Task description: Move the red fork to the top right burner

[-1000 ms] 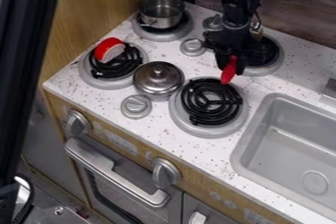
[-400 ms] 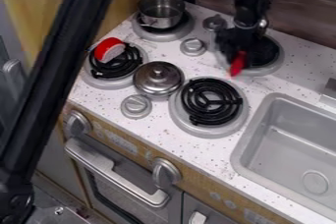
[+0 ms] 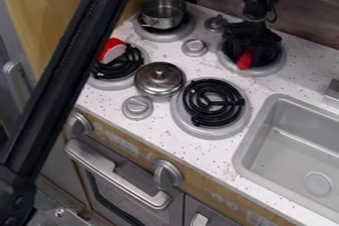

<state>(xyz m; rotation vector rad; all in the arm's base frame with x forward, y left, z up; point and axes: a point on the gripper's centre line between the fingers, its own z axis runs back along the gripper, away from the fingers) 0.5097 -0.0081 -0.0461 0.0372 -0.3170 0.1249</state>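
At two o'clock in the view, the red fork point(image 3: 244, 60) is over the far right burner point(image 3: 266, 72), at the lower end of the black gripper point(image 3: 247, 53). Dark gripper parts merge with the dark burner, so I cannot tell whether the jaws are spread, pressed together or pinching the fork. The fork's upper part is lost in that darkness; its long axis runs steeply, from just past twelve o'clock to between six and seven, its visible end pointing to the latter. Which end has the tines is unclear, as is whether it touches the burner.

A thick black bar point(image 3: 69, 71) crosses from eleven o'clock to eight, hiding part of the counter point(image 3: 198, 153) and cutting off the left side of the burner point(image 3: 109, 84) at ten o'clock and its red-and-white toy point(image 3: 113, 50).
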